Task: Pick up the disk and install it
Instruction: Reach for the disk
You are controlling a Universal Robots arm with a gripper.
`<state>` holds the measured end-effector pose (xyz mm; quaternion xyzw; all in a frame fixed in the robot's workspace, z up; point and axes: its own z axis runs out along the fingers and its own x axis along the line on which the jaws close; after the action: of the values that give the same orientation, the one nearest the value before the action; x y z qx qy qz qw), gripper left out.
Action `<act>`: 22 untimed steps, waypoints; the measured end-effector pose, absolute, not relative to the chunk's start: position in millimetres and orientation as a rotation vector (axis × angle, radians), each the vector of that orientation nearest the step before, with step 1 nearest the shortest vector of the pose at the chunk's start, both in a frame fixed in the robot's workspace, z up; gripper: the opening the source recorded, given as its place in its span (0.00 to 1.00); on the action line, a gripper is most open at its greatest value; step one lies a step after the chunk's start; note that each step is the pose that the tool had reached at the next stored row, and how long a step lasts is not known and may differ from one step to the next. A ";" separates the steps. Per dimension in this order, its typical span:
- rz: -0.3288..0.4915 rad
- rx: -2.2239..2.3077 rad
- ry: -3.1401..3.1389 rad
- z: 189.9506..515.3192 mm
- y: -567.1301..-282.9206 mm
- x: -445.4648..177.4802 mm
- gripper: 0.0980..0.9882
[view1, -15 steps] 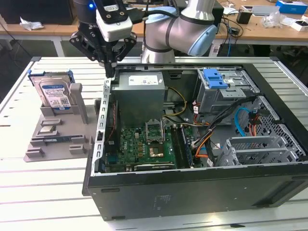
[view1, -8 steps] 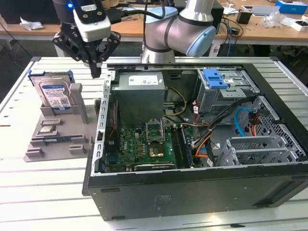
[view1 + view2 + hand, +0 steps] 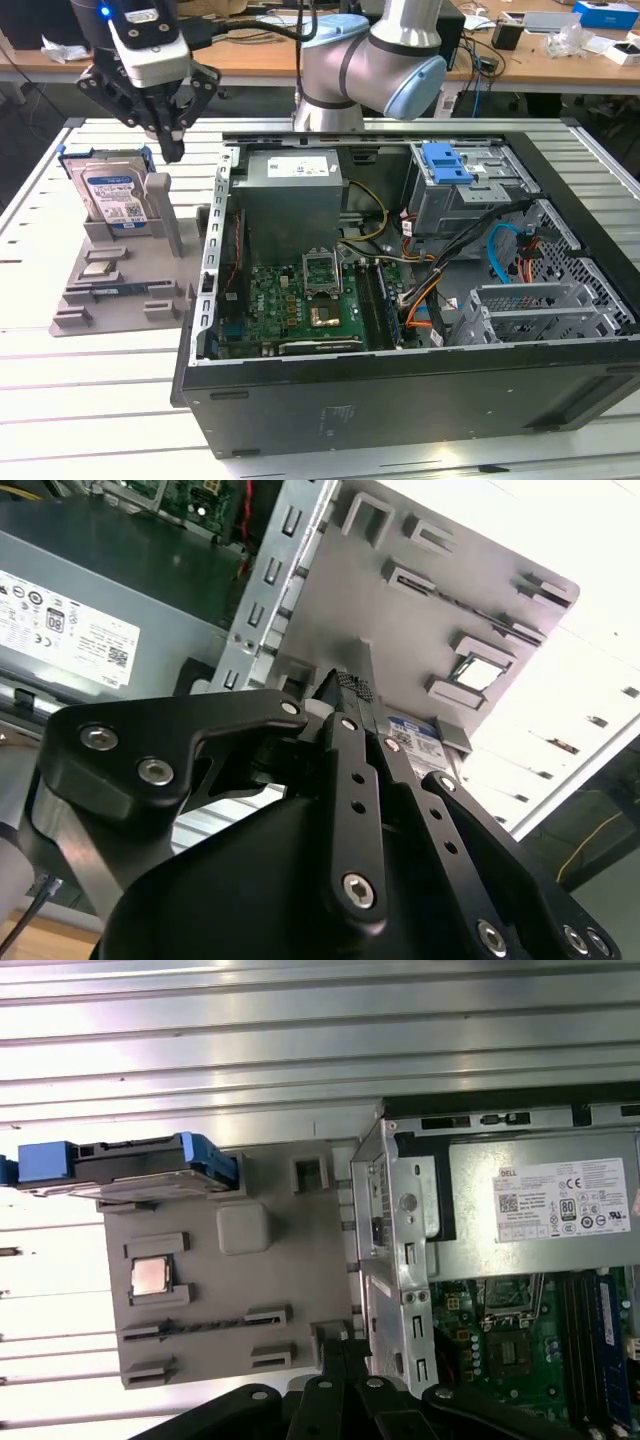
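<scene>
Hovering over the grey stand (image 3: 110,305) with the gripper (image 3: 172,150), fingers (image 3: 350,780) pinched together on nothing — just beside the disk (image 3: 112,195). Standing upright on edge in that stand, untouched, to the exterior view's left of the open computer case (image 3: 400,400).

Three cameras, one bench
We overlook the open computer case (image 3: 400,400), high and angled; both wrist views look down closely, sharing the grey fixture (image 3: 220,1290) beside it.
</scene>
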<state>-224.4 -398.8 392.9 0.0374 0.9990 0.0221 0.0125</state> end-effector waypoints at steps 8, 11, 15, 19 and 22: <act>0.069 0.116 3.114 392.6 -398.8 -244.8 0.01; 0.069 0.117 3.114 392.6 -398.8 -253.2 0.01; 0.069 0.117 3.114 392.5 -398.8 -265.6 0.01; 0.069 0.117 3.114 392.4 -398.8 -277.6 0.01; 0.069 0.116 3.114 392.2 -398.8 -288.4 0.01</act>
<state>-288.4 -398.8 392.2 0.0374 0.9990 0.0221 0.0125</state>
